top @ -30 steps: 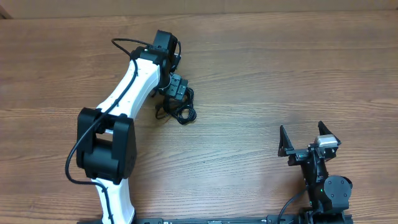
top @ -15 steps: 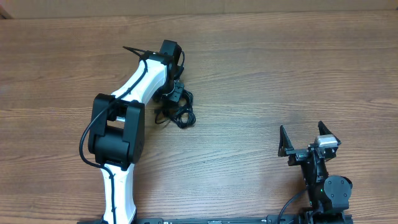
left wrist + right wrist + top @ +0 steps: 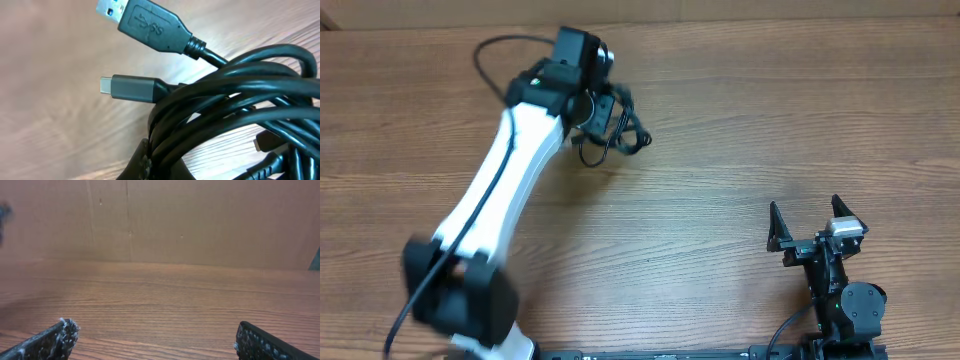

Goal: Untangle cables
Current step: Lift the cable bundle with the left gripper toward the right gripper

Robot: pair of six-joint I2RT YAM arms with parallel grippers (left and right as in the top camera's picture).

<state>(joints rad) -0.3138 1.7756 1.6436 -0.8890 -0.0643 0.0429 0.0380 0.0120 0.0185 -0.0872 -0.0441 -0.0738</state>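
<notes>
**Cable station: one bundle in hand, one gripper idle**

One tangled bundle of thin black cables (image 3: 623,137) was found at the far left of the table (image 3: 750,120), hanging at the left gripper (image 3: 604,112). The cords in the bundle could not be counted. Two plug ends stuck out of it clear of the coils: one broad flat plug (image 3: 150,22) and one slim grey plug (image 3: 130,88). The left gripper was closed onto the coils, its fingers mostly hidden by them. The right gripper (image 3: 817,224) sat well apart at the near right, fingers (image 3: 52,341) spread wide, holding nothing, facing a brown board wall (image 3: 200,220).
</notes>
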